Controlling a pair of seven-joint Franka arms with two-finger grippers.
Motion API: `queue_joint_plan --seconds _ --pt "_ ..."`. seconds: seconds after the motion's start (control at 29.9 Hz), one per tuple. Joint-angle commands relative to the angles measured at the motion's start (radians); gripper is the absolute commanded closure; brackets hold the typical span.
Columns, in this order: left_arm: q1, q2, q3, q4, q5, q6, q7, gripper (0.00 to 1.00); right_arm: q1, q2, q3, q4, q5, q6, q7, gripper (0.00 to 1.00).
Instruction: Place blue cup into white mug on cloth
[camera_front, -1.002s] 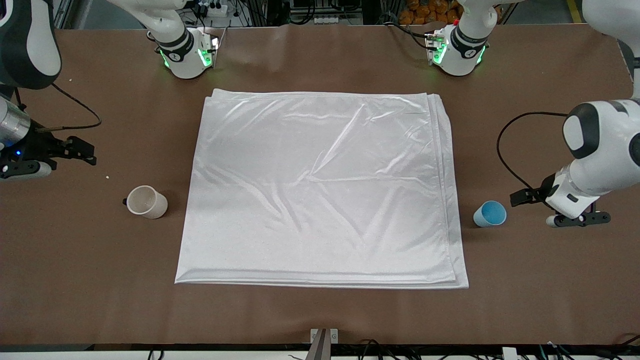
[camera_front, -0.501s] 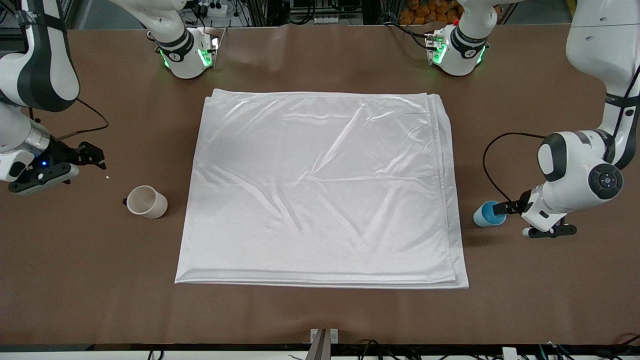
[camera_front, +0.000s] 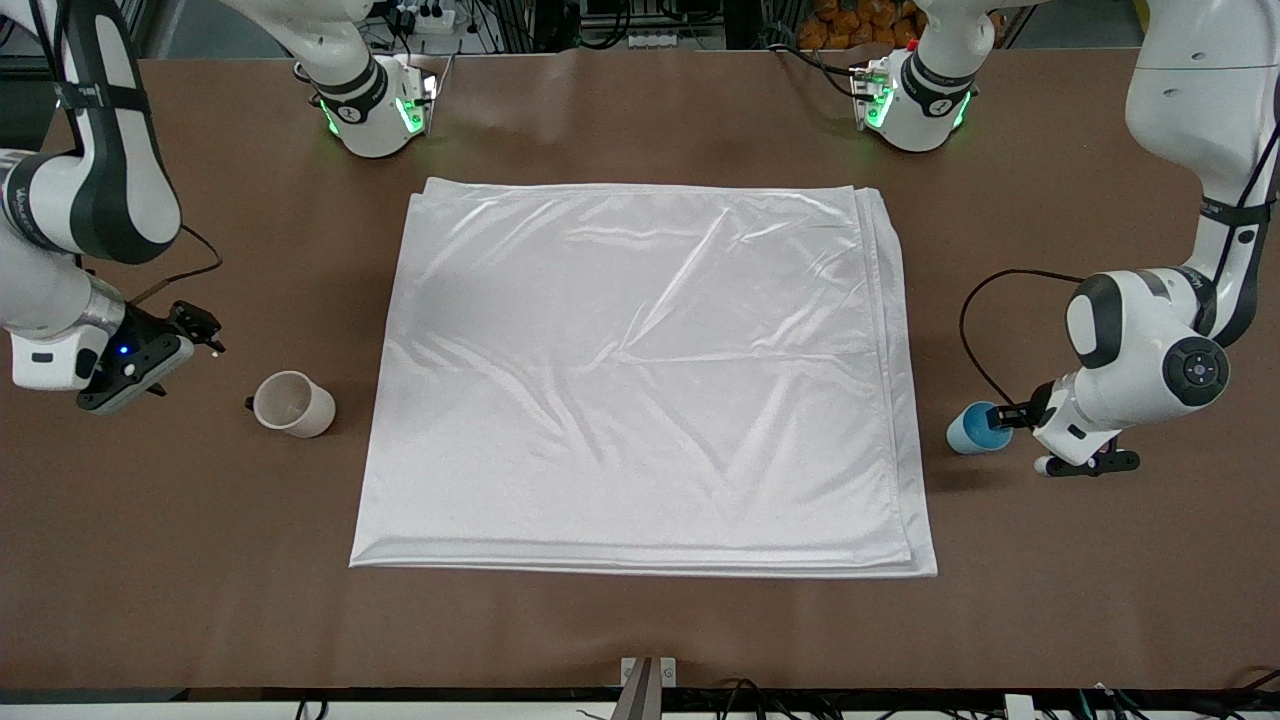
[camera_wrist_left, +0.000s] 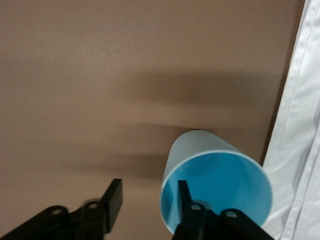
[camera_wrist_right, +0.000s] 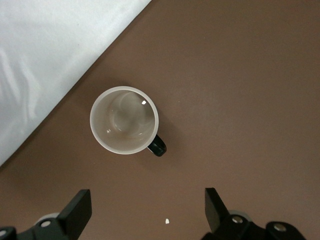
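The blue cup (camera_front: 974, 431) stands on the bare table just off the cloth's (camera_front: 640, 380) edge, toward the left arm's end. My left gripper (camera_front: 1008, 419) is open at the cup's rim. In the left wrist view one finger (camera_wrist_left: 184, 194) is inside the blue cup (camera_wrist_left: 220, 185) and the other is outside its wall, so the gripper (camera_wrist_left: 149, 197) straddles the wall. The white mug (camera_front: 292, 403) stands upright on the bare table off the cloth, toward the right arm's end. My right gripper (camera_front: 203, 332) is open over the table beside the mug. In the right wrist view the mug (camera_wrist_right: 124, 120) lies ahead of the gripper (camera_wrist_right: 147, 207), its dark handle (camera_wrist_right: 157, 146) toward the fingers.
The cloth lies flat with soft wrinkles in the middle of the brown table (camera_front: 640, 620); its edge shows in the left wrist view (camera_wrist_left: 300, 125) and the right wrist view (camera_wrist_right: 45, 55). A small white crumb (camera_wrist_right: 167, 220) lies on the table between the right fingers.
The left gripper has moved in to the blue cup and now has one finger inside its rim. The right gripper has moved closer to the white mug. Neither cup has moved.
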Motion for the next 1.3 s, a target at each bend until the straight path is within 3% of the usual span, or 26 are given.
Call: queue_joint_plan --seconds 0.0,0.13,0.37,0.6,0.97,1.27 --pt "-0.002 0.020 0.000 0.012 -0.012 0.005 0.013 0.77 -0.042 0.042 0.011 0.007 0.000 0.039 -0.143 0.00" --pt "-0.010 0.021 0.000 0.012 -0.010 0.005 0.020 1.00 -0.046 0.058 0.012 0.007 0.000 0.065 -0.226 0.00" --pt "-0.017 0.026 -0.002 0.013 -0.009 0.004 0.022 1.00 -0.059 0.101 0.012 0.009 0.004 0.111 -0.362 0.00" --pt "-0.017 0.010 -0.003 0.051 -0.007 -0.016 0.062 1.00 -0.060 0.147 0.011 0.010 0.075 0.153 -0.542 0.00" --pt "-0.045 -0.089 -0.013 0.159 -0.010 -0.240 0.054 1.00 -0.063 0.203 0.011 0.010 0.086 0.174 -0.668 0.00" --pt "-0.047 -0.210 -0.036 0.179 -0.010 -0.378 0.051 1.00 -0.060 0.246 0.011 0.010 0.083 0.191 -0.790 0.00"
